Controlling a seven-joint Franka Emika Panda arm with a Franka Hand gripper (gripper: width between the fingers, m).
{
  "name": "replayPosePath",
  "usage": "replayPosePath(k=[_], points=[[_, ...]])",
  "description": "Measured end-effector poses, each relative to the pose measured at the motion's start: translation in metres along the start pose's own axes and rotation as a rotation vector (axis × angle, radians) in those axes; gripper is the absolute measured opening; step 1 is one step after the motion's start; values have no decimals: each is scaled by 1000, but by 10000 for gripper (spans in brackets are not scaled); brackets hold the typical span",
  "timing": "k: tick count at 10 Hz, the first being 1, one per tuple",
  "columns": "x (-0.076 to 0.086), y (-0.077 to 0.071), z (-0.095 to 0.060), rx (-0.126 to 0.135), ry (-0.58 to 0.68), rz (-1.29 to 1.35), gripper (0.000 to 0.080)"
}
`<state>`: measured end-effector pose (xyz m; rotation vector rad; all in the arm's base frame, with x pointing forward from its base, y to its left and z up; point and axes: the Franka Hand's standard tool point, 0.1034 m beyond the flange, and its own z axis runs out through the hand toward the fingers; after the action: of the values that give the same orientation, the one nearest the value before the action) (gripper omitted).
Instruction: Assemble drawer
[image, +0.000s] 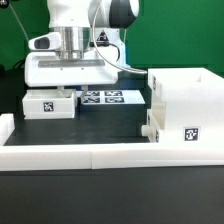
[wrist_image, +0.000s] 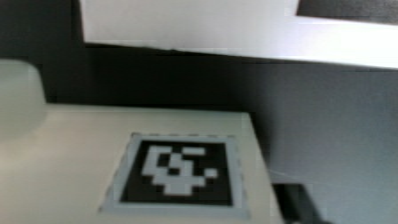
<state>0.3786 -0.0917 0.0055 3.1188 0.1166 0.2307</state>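
A shallow white drawer tray (image: 50, 103) with a black-and-white tag lies at the exterior view's left. My gripper (image: 75, 88) hangs straight down over it, low at its top. In the wrist view the tray's tagged face (wrist_image: 178, 175) fills the lower left of the frame. One dark finger (wrist_image: 294, 205) stands just beside the tray's edge with a thin gap; the other finger is out of frame. The jaws are nearly closed at the tray. The tall open-fronted box (image: 190, 100) stands at the exterior view's right, with a knobbed tray front (image: 148, 130) at its left side.
The marker board (image: 105, 97) lies flat between the tray and the box. The long low white border wall (image: 100, 152) runs along the front and up the left side. A white edge (wrist_image: 196, 30) crosses the wrist view beyond the tray.
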Motion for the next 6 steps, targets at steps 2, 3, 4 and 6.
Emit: replayPosePath(k=[2,3,4,6], points=[[0,0,0,0,0,0,42],[0,0,0,0,0,0,42],[0,0,0,0,0,0,42],[0,0,0,0,0,0,42]])
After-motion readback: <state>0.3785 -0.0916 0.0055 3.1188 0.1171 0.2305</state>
